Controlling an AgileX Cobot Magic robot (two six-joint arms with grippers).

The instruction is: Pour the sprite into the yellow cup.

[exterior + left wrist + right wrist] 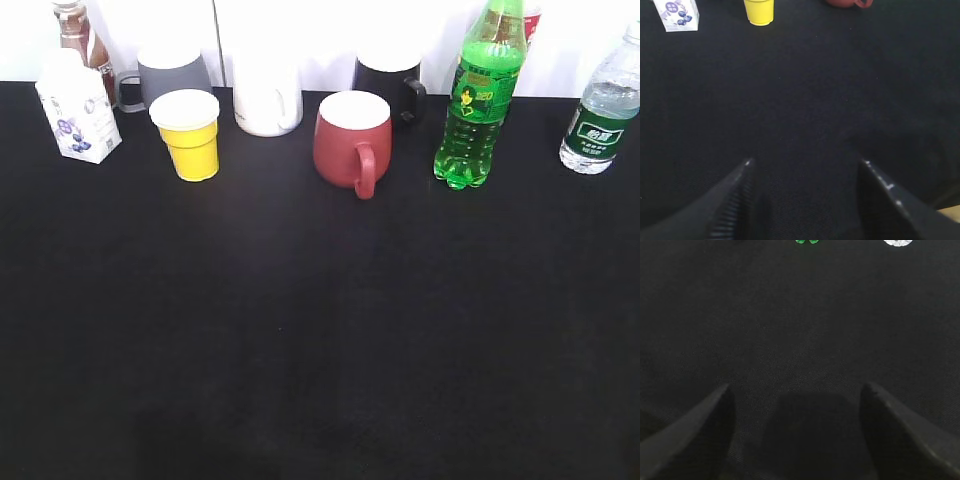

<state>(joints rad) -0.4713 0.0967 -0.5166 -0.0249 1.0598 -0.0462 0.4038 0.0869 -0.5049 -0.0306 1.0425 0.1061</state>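
The sprite [479,100], a tall green bottle, stands upright at the back right of the black table; only its lobed base [806,241] shows at the top edge of the right wrist view. The yellow cup [190,135] with a white rim stands upright at the back left, and its lower part shows in the left wrist view [759,11]. My left gripper [806,162] is open and empty over bare cloth, far in front of the cup. My right gripper [796,386] is open and empty, far in front of the bottle. Neither gripper shows in the exterior view.
A red handled mug [352,140] stands between cup and sprite. A white carton [78,108], a grey mug [168,72], a white mug [267,95] and a black mug [388,78] line the back. A clear water bottle [602,105] stands far right. Black cloth [320,340] covers the table.
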